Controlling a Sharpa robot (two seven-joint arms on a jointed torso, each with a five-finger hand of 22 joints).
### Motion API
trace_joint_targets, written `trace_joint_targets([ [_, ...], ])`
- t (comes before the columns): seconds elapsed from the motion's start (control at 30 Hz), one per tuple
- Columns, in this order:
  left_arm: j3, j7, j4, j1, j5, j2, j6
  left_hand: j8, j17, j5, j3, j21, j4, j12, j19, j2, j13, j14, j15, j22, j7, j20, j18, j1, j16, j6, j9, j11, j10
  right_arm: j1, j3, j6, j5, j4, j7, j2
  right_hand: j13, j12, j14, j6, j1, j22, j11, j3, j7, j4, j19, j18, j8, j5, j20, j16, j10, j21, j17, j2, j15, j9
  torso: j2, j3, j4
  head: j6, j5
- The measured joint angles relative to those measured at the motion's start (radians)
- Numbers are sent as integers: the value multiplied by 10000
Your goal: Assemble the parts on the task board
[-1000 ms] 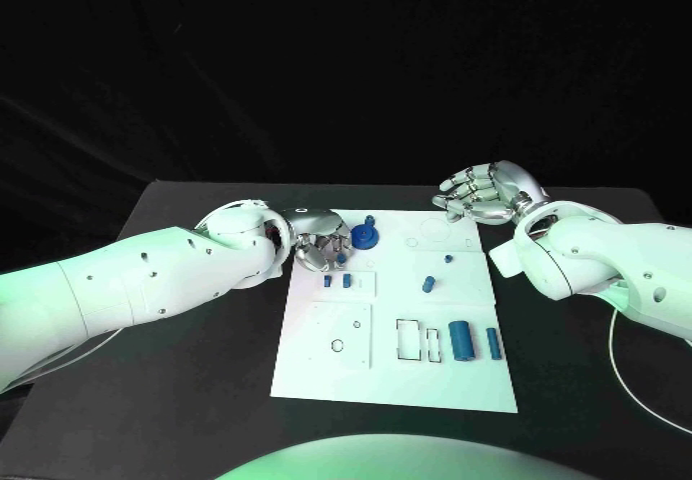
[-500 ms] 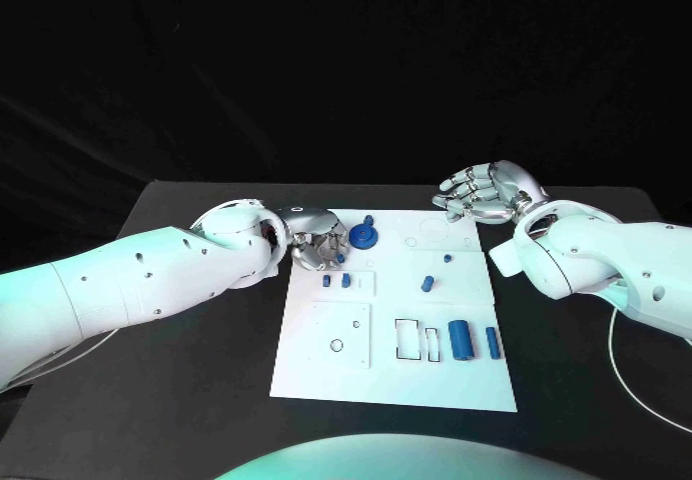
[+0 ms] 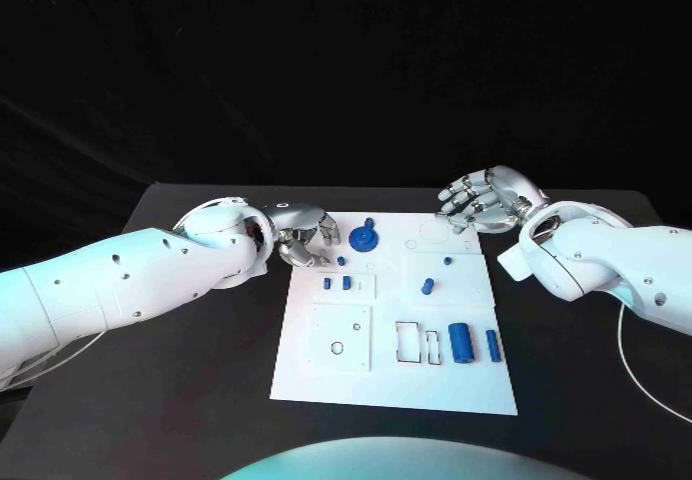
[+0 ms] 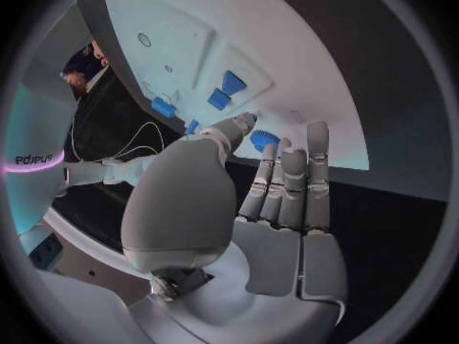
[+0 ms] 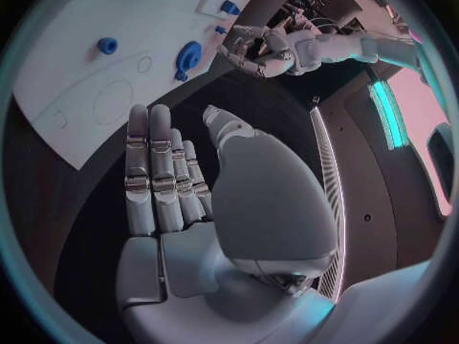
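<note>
My left robot hand [image 3: 300,240] has moved only a little over the far left corner of the white board [image 3: 361,375] since a second ago: it still hovers beside the round blue wheel [image 3: 365,238] with nothing in it, fingers loosely spread, as the left wrist view also shows [image 4: 278,206]. The wheel stays at the far left of the board, clear of my fingers. My right robot hand [image 3: 483,199] has barely moved; it hovers past the board's far right corner, open and holding nothing, palm toward the board. The rest lies where it was: two small blue pegs [image 3: 336,282] in the left middle section, a short blue pin [image 3: 428,285] right of them, and at the near right a thick blue cylinder [image 3: 460,340] with a thin blue bar [image 3: 492,343] beside it, next to the rectangular slots. I judge that the wheel is now set down or seated, so that step looks finished, and the pegs, pin, cylinder and bar are still to be fitted. The black counter [image 3: 188,400] carries it all.
</note>
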State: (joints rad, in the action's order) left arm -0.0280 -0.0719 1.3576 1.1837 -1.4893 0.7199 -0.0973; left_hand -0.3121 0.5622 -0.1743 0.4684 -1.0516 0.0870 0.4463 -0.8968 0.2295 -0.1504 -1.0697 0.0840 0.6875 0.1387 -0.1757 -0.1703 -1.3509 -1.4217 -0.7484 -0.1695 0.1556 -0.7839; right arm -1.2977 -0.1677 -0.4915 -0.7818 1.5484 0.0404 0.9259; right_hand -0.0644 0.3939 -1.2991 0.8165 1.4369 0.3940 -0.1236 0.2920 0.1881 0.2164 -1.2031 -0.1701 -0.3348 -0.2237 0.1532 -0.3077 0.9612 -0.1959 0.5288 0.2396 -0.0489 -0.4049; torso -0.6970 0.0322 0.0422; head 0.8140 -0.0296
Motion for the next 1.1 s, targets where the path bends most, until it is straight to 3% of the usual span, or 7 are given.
trace_joint_targets([
  [0.13,155,5,266,4,668,338,-69,0,-591,-40,-341,24,125,168,15,-160,18,266,45,-43,48,-15,-1,-175,42,28,-7,54,157,0,0,495,-853,-110,13,72,0,-149,-848,562,93,555,203,19,-167,-83,-692,2,176,0,-337,-1216,696,-871,690,93,311,262,3,1,-8,-37,-1],
  [0.2,205,-16,396,8,1394,556,-98,-50,-671,-62,-368,51,151,481,15,-302,-28,240,-12,-67,263,-15,0,-317,46,-153,-52,-28,-44,-1,0,758,-1452,-121,-1,122,0,-341,-1178,905,165,958,291,351,-245,-114,-911,1,278,-88,-523,-1929,1098,-1401,1112,165,447,387,2,0,-16,-50,10],
  [0.33,241,-201,645,9,3458,979,-123,-337,-1068,-100,107,50,133,887,-93,-475,-63,117,-154,-100,607,94,0,-631,205,-522,-157,-156,-690,-1,0,1208,-2811,-59,-100,227,-19,-1072,-1593,1516,286,2939,475,1363,-396,-235,-1182,2,517,-185,-749,-4375,1945,-3646,2709,297,650,623,-1,13,-35,-94,146],
  [0.47,254,-647,946,7,5971,1298,-118,-588,-1707,-100,429,109,77,1057,-94,-502,-33,323,-248,-165,522,96,1,-728,574,-848,-250,-273,-1070,3,0,1583,-4324,89,-294,333,-57,-1666,-1609,1717,65,5543,541,1831,-434,-521,-1429,234,684,-185,-753,-6827,2366,-6495,4579,518,667,682,-10,16,-36,-132,314],
  [0.6,254,-1243,1238,-1,8331,1560,-66,-674,-1896,-100,558,239,3,1111,-54,-502,5,391,-317,-251,469,205,-1,-728,864,-901,-300,-358,-1265,32,0,1893,-5725,239,-548,410,-66,-2009,-1609,1776,-236,6898,558,1899,-493,-621,-1597,465,802,-145,-744,-7955,2486,-7983,5431,513,668,692,-14,12,-34,-154,469],
  [0.8,250,-2039,1521,-19,10897,1856,79,-735,-1975,-99,562,263,-2,1171,-54,-502,10,392,-318,-290,433,204,-1,-728,948,-937,-314,-393,-1406,105,-1,2233,-7370,427,-987,484,-44,-2433,-1665,1775,-462,8224,468,1717,-493,-804,-1974,644,976,-82,-623,-9111,2315,-9484,6368,538,611,725,-16,12,-34,-174,589],
  [1.1,247,-2579,1598,-29,12372,1973,211,-735,-1999,-99,590,303,-29,1171,-91,-502,9,392,-318,-318,433,240,0,-728,987,-937,-324,-394,-1476,234,-2,2500,-8440,481,-1403,366,-44,-2563,-1677,1746,-502,8907,465,1677,-465,-843,-2097,781,1043,-82,-567,-9657,2285,-10225,6754,497,598,737,-21,6,-21,-177,623],
])
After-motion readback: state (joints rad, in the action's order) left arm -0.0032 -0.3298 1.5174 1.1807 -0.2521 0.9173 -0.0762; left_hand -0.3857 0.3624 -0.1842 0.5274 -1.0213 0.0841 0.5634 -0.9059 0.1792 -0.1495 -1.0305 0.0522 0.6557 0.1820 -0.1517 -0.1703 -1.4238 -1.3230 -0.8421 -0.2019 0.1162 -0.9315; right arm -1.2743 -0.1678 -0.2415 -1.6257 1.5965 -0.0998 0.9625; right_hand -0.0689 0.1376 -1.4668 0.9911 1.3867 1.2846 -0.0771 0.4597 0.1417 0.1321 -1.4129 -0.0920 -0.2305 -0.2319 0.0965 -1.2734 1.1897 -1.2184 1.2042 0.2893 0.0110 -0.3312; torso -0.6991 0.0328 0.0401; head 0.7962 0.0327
